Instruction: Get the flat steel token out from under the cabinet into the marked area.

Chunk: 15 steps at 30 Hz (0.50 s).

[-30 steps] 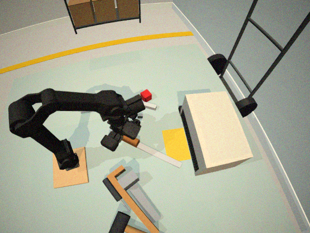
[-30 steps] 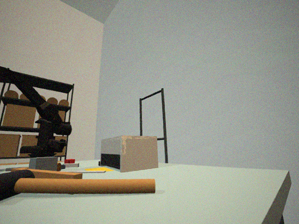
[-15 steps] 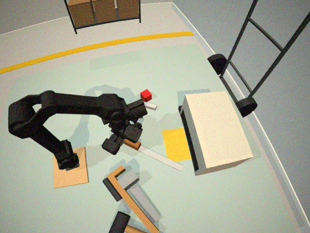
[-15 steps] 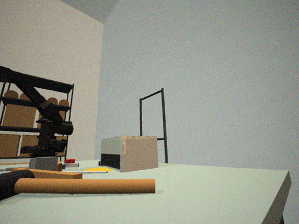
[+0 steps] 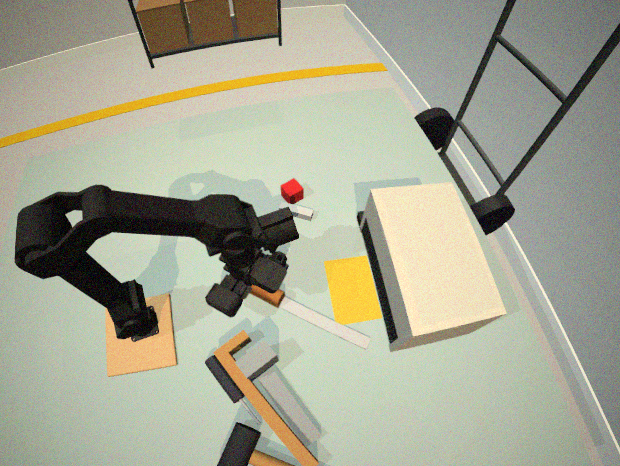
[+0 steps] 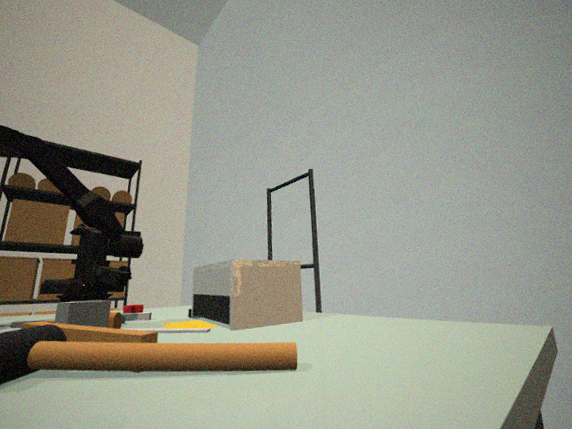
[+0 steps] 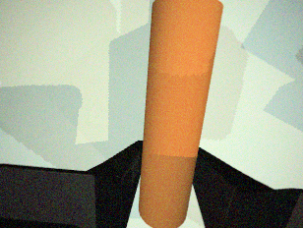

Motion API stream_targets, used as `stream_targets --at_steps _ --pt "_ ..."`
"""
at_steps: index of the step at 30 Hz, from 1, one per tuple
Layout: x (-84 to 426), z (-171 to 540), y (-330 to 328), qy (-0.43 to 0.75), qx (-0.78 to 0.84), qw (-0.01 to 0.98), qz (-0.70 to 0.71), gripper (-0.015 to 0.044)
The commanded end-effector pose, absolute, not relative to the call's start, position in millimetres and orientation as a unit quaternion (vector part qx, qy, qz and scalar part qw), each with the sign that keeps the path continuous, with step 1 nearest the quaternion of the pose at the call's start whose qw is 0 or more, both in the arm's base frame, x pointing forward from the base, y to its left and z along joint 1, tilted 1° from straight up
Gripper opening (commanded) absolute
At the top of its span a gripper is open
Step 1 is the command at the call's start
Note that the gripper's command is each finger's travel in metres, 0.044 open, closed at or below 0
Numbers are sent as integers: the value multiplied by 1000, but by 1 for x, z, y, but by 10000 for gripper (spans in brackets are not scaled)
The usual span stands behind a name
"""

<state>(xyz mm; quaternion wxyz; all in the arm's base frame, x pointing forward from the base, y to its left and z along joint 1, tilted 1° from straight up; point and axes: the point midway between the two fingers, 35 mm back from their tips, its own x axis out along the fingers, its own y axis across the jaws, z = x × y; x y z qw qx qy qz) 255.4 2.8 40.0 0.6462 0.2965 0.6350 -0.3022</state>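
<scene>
The flat steel token is not visible in any view. The pale cabinet (image 5: 441, 260) (image 6: 266, 293) stands at the right, with a dark low opening facing the arm. The yellow marked area (image 5: 353, 290) (image 6: 188, 325) lies in front of it. My gripper (image 5: 249, 289) (image 7: 165, 148) is shut on the orange round handle (image 5: 268, 295) (image 7: 179, 98) of a long tool. The tool's flat pale blade (image 5: 325, 322) points toward the cabinet's near corner, its tip short of it, and passes beside the near edge of the yellow area. I cannot tell whether the blade touches the table.
A red cube (image 5: 292, 191) (image 6: 132, 308) and a small white block (image 5: 303, 212) lie beyond the gripper. Nearer the camera lie a grey block (image 5: 255, 358) (image 6: 82, 314), a long orange bar (image 5: 268, 408), a dark-ended orange rod (image 6: 170, 357) and a grey strip (image 5: 288, 400).
</scene>
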Motion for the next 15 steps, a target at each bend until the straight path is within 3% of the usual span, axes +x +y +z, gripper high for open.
stream_targets --at_steps 1,15 --pt "256 41 -2 634 295 648 -301 0" --pt "255 41 -16 634 295 648 -302 0"
